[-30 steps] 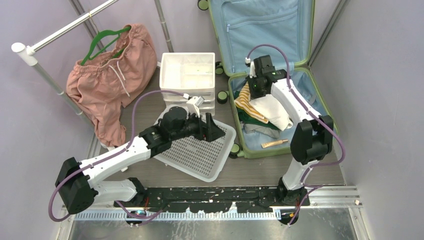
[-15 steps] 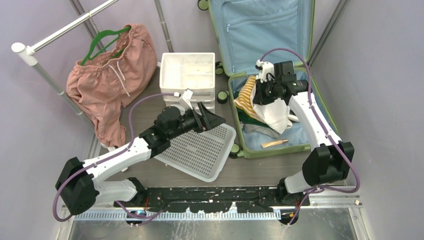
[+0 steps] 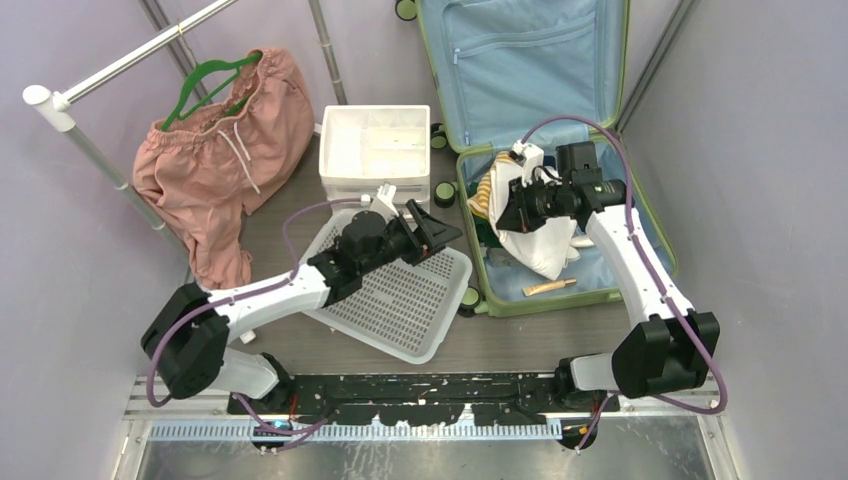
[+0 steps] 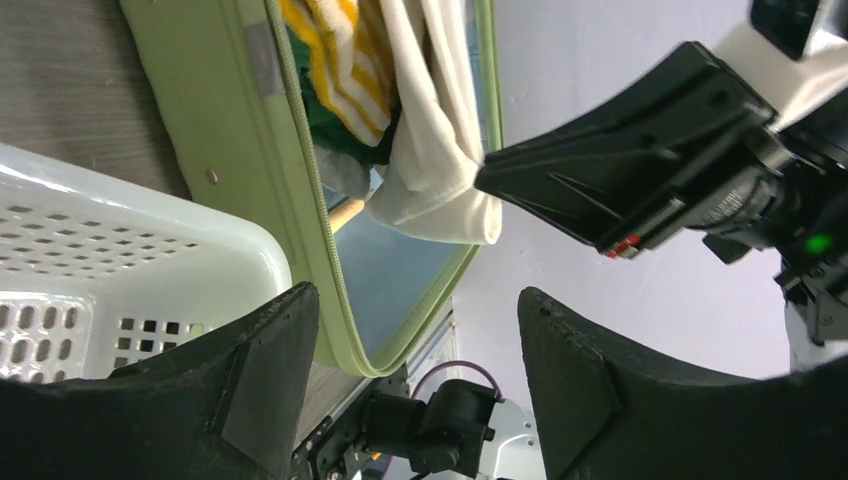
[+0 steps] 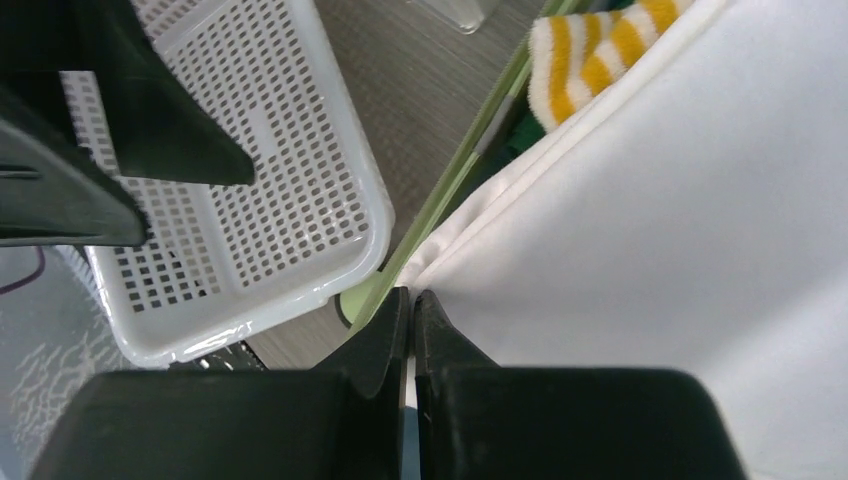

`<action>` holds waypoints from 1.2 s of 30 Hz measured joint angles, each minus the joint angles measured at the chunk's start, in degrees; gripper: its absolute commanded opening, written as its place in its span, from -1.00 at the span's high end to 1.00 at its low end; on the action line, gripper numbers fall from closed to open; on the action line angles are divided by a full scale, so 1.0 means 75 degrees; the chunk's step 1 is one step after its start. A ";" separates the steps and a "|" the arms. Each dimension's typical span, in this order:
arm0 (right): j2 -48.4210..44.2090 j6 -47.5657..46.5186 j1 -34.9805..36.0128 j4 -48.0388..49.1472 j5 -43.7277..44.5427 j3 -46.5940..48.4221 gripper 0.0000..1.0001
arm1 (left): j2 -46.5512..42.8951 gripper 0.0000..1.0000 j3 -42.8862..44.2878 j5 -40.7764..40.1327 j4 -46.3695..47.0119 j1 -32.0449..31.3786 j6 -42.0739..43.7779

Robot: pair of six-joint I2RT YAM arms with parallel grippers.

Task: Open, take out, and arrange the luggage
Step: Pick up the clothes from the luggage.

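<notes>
The luggage (image 3: 520, 50) lies open at the right of the table, its lid propped up at the back and its lower half full of clothes. A second ago the right gripper (image 3: 508, 215) was low among those clothes. It has since risen and moved toward the luggage's front rim, and a white cloth (image 3: 548, 250) comes up with it. In the right wrist view the jaws are pressed together on a fold of that cloth, which hangs from them in a long drape. The yellow-striped garment (image 3: 483, 200) and the dark green one (image 3: 490, 235) are left behind in the shell, as is a small tan tube (image 3: 548, 287) near the front rim.

The left arm is still stretched out to the right. Its left gripper (image 3: 440, 228) now hovers over the far right corner of the white basket (image 3: 400, 300), just beside the luggage. Its jaws are spread wide, hold nothing, and face the other gripper.

We judge that the first item is out of the pile but not yet clear of the luggage. The two grippers have drawn closer to each other, which suggests either a handover or a drop into the basket. The trailing end of the cloth may drag across the rim or pull the striped garment along with it.
</notes>
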 measured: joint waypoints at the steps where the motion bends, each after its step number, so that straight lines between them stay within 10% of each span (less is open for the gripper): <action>1: -0.0061 -0.0055 -0.0017 -0.0017 -0.0122 -0.0058 0.98 | 0.0181 -0.45 0.0061 -0.0041 0.0020 -0.0061 -0.0096; 36: -0.1046 -0.1148 -0.0012 -0.0892 -0.2180 -0.0982 0.98 | 0.2667 -0.37 0.1204 -0.1483 0.1413 -0.0921 -0.1757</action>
